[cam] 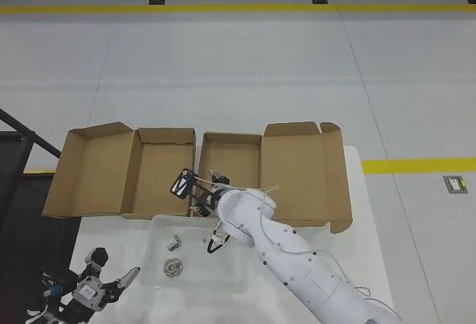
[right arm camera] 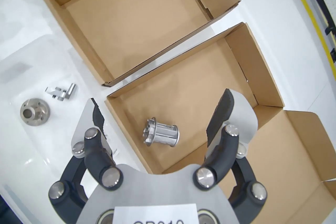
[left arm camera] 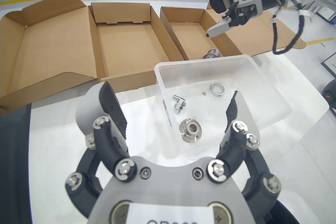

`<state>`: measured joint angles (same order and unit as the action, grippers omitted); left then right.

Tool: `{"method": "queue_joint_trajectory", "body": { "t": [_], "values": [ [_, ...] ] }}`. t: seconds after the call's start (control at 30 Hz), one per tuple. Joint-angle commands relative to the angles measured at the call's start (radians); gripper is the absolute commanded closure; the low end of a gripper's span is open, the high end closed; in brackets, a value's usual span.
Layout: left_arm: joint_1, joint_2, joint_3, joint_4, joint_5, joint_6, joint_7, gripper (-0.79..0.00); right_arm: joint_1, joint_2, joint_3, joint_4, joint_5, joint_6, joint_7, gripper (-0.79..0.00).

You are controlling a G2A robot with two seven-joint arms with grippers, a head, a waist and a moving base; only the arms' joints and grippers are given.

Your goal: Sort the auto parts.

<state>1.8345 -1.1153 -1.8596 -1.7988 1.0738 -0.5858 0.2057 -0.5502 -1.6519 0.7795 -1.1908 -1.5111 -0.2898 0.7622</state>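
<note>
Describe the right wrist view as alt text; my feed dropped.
The right tool, open, hangs over a cardboard box with one ribbed metal hub lying on its floor. A second box stands beside it, and a flange and a bracket lie in the clear tray.

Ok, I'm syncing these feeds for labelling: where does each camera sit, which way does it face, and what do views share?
Top: above the arms, facing down at cardboard boxes and clear bin; right arm shows.
Left wrist: low, near side, facing across the bin toward the boxes; own open fingers show.
Right wrist: above the right box, facing down at a splined part; own open fingers show.
Shared: all three show the flanged hub.
</note>
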Motion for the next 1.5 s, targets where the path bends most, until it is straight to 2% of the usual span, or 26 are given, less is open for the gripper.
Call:
{"method": "queue_joint_trajectory", "body": {
  "t": [0.0, 0.13, 0.2, 0.27, 0.6, 0.67, 0.8, 0.93, 1.03, 1.1, 1.2, 1.27, 1.37, 1.47],
  "values": [
    [0.000, 0.000, 0.000, 0.000, 0.000, 0.000, 0.000, -0.785, -0.039, 0.013, 0.000, -0.069, -0.047, -0.057, 0.026, -0.785],
    [0.000, 0.000, 0.000, 0.000, 0.000, 0.000, 0.000, -0.785, -0.100, 0.035, -0.029, -0.165, -0.164, -0.182, 0.084, -0.785],
    [0.000, 0.000, 0.000, 0.000, 0.000, 0.000, 0.000, -0.785, -0.126, 0.042, -0.051, -0.198, -0.233, -0.213, 0.133, -0.785],
    [0.000, 0.000, 0.000, 0.000, 0.000, 0.000, 0.000, -0.785, -0.144, 0.043, -0.061, -0.220, -0.265, -0.200, 0.173, -0.785],
    [0.000, 0.000, 0.000, 0.000, 0.000, 0.000, 0.000, -0.785, -0.144, 0.043, -0.061, -0.220, -0.265, -0.200, 0.173, -0.785],
    [0.000, 0.000, 0.000, 0.000, 0.000, 0.000, 0.000, -0.785, -0.145, 0.045, -0.058, -0.215, -0.263, -0.227, 0.142, -0.785],
    [0.000, 0.000, 0.000, 0.000, 0.000, 0.000, 0.000, -0.785, -0.145, 0.058, -0.086, -0.215, -0.324, -0.380, 0.016, -0.785],
    [0.000, 0.000, 0.000, 0.000, 0.000, 0.000, 0.000, -0.785, -0.151, 0.070, -0.092, -0.195, -0.341, -0.489, -0.116, -0.785],
    [0.000, 0.000, 0.000, 0.000, 0.000, 0.000, 0.000, -0.785, -0.153, 0.076, -0.067, -0.169, -0.325, -0.501, -0.174, -0.785],
    [0.000, 0.000, 0.000, 0.000, 0.000, 0.000, 0.000, -0.785, -0.156, 0.075, -0.053, -0.146, -0.317, -0.470, -0.178, -0.785],
    [0.000, 0.000, 0.000, 0.000, 0.000, 0.000, 0.000, -0.785, -0.148, 0.074, -0.053, -0.124, -0.316, -0.477, -0.199, -0.785],
    [0.000, 0.000, 0.000, 0.000, 0.000, 0.000, 0.000, -0.785, -0.146, 0.075, -0.055, -0.118, -0.325, -0.482, -0.223, -0.720],
    [0.000, 0.000, 0.000, 0.000, 0.000, 0.000, 0.000, -0.785, -0.148, 0.079, -0.066, -0.119, -0.358, -0.507, -0.254, -0.723],
    [0.000, 0.000, 0.000, 0.000, 0.000, 0.000, 0.000, -0.785, -0.156, 0.084, -0.076, -0.130, -0.391, -0.528, -0.281, -0.668]
  ]
}}
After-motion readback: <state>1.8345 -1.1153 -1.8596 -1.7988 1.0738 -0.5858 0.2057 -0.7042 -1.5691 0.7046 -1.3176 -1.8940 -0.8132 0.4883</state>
